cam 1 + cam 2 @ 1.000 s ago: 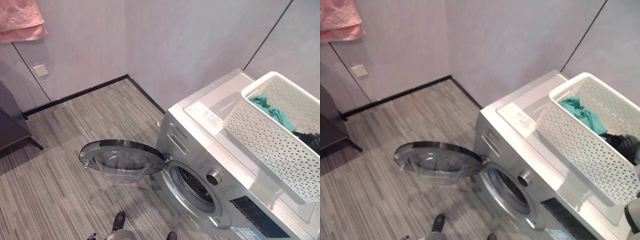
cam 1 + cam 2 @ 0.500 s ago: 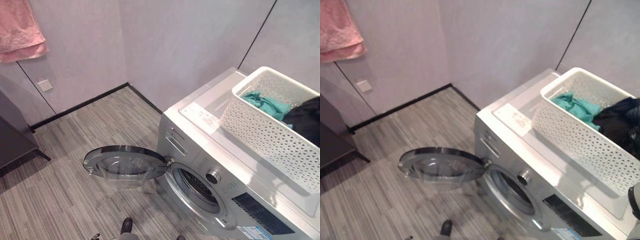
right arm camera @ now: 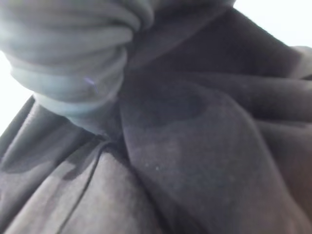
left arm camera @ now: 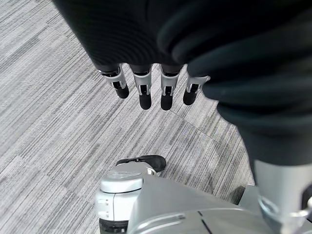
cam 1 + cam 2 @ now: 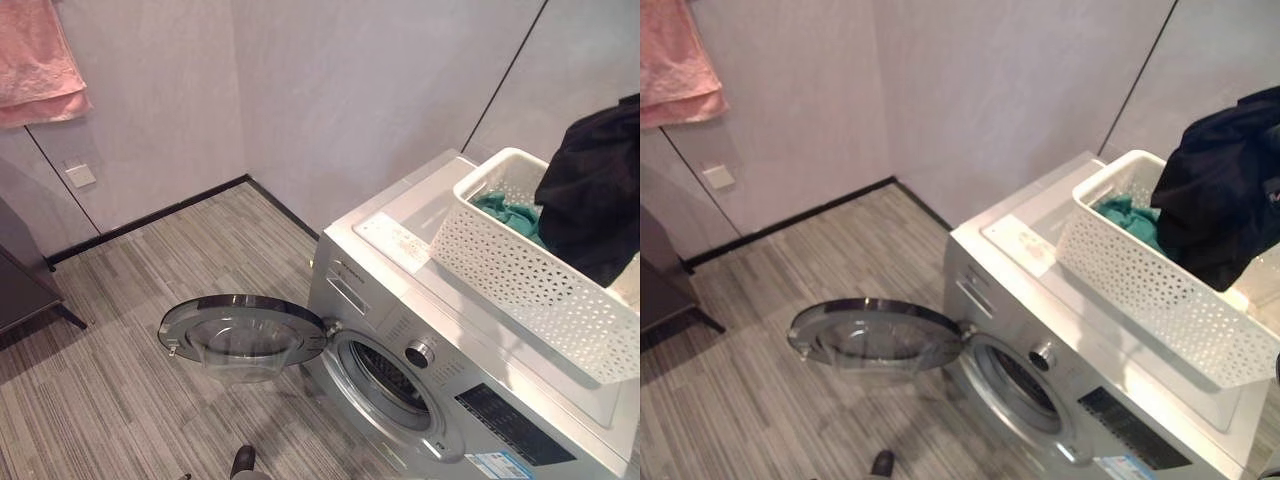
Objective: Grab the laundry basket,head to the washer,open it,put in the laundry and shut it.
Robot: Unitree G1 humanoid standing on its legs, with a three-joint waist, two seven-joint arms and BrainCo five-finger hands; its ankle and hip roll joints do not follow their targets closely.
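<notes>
A silver washer (image 5: pixel 420 300) stands at the right, its round door (image 5: pixel 245 330) swung wide open and lying out over the floor, so the drum opening (image 5: pixel 385 378) shows. On the washer's top sits a white perforated laundry basket (image 5: pixel 520 270) with a teal garment (image 5: pixel 505 215) inside. A black garment (image 5: pixel 1220 190) hangs lifted above the basket's right end. In the right wrist view that black cloth (image 3: pixel 195 146) wraps round my right hand (image 3: pixel 73 53). My left hand (image 4: pixel 141 87) hangs over the striped floor with straight fingers, holding nothing.
The washer stands against grey walls near a corner. A pink towel (image 5: pixel 40 60) hangs on the left wall above a wall socket (image 5: pixel 78 175). A dark piece of furniture (image 5: pixel 20 270) stands at the far left. Striped grey floor (image 5: pixel 120 380) lies before the open door.
The black garment has risen out of the basket and now hangs above it. The camera has shifted a little; washer, door and basket stay put.
</notes>
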